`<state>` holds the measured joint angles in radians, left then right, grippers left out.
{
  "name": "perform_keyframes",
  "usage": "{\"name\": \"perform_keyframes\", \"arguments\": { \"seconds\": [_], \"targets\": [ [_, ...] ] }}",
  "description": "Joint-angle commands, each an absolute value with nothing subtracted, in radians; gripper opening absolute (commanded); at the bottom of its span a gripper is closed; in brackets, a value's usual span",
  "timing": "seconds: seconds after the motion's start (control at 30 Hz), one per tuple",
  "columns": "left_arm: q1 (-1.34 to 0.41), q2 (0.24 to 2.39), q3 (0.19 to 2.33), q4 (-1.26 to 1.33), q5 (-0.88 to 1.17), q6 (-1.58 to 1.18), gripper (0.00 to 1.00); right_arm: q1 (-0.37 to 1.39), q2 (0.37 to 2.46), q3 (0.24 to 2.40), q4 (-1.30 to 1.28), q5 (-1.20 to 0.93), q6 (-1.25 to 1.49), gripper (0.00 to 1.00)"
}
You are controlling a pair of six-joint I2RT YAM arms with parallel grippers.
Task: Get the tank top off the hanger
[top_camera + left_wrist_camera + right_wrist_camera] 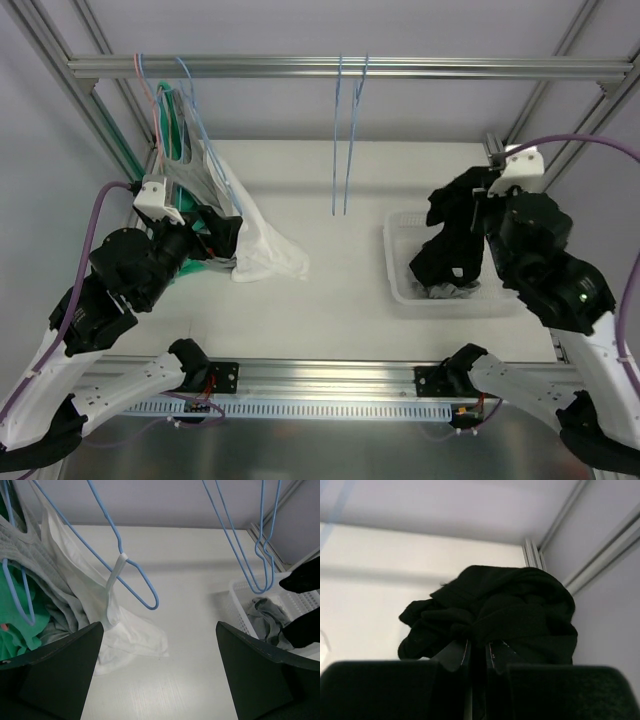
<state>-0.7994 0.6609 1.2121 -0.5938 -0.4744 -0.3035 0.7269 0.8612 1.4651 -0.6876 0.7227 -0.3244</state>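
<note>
My left tool [159, 628] stands wide apart and empty. The white tank top [125, 630] lies just ahead of it, left of the frame centre. One strap is hooked over the blue hanger [145, 587], and the body sags down onto the counter [340, 300]. The hanger arm runs from upper left down to the middle, so I think the strap must slide off toward the lower right. My right tool [477, 655] is clamped on a black garment [510, 605] over the basket [400, 285], well apart, so the left arm is the nearer one.
</note>
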Motion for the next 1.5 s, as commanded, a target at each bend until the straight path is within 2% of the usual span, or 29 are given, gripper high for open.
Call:
{"name": "perform_keyframes", "arguments": {
  "seconds": [0.0,0.2,0.4,0.63,0.67,0.7,0.73,0.8,0.93,0.97,1.13,1.17,1.27,1.4,1.47],
  "targets": [
    [-0.807,0.672,1.233,-0.597,-0.462,-0.318,0.99,0.535,0.899,1.366,-0.753,0.574,-0.223,0.0],
    [-0.807,0.676,1.249,-0.597,-0.446,-0.313,0.99,0.333,0.882,1.029,-0.603,0.522,-0.091,0.0],
    [-0.807,0.686,1.236,-0.595,-0.451,-0.307,0.99,0.295,0.891,0.742,-0.413,0.404,0.118,0.0],
    [-0.807,0.718,1.268,-0.607,-0.427,-0.325,0.99,0.204,1.094,0.66,-0.354,0.293,0.178,0.02],
    [-0.807,0.745,1.308,-0.612,-0.416,-0.319,0.99,0.204,1.08,0.657,-0.354,0.296,0.182,0.08],
    [-0.807,0.762,1.334,-0.618,-0.405,-0.316,0.99,0.204,1.059,0.661,-0.36,0.298,0.186,0.41],
    [-0.807,0.779,1.36,-0.635,-0.402,-0.316,0.99,0.204,1.034,0.67,-0.392,0.304,0.19,0.55],
    [-0.807,0.822,1.44,-0.647,-0.405,-0.311,0.99,0.204,0.939,0.728,-0.467,0.334,0.183,0.72],
    [-0.807,0.87,1.548,-0.669,-0.44,-0.287,0.99,0.204,0.81,0.876,-0.601,0.391,0.134,0.83],
    [-0.807,0.894,1.587,-0.67,-0.472,-0.264,0.99,0.204,0.793,0.905,-0.626,0.409,0.123,0.9],
    [-0.807,1.056,1.739,-0.683,-0.656,-0.184,0.99,0.204,0.712,1.061,-0.755,0.387,0.048,0.94],
    [-0.807,1.086,1.762,-0.689,-0.705,-0.169,0.99,0.204,0.695,1.071,-0.761,0.371,0.043,1.0],
    [-0.758,1.205,1.862,-0.71,-0.799,-0.144,0.99,0.204,0.643,1.094,-0.762,0.218,0.011,0.99],
    [-0.615,1.282,1.907,-0.735,-0.744,-0.218,0.94,0.204,0.611,1.126,-0.769,0.022,-0.025,0.99],
    [-0.551,1.308,1.907,-0.744,-0.695,-0.255,0.88,0.204,0.589,1.14,-0.769,-0.047,-0.031,0.99]
  ]
}}
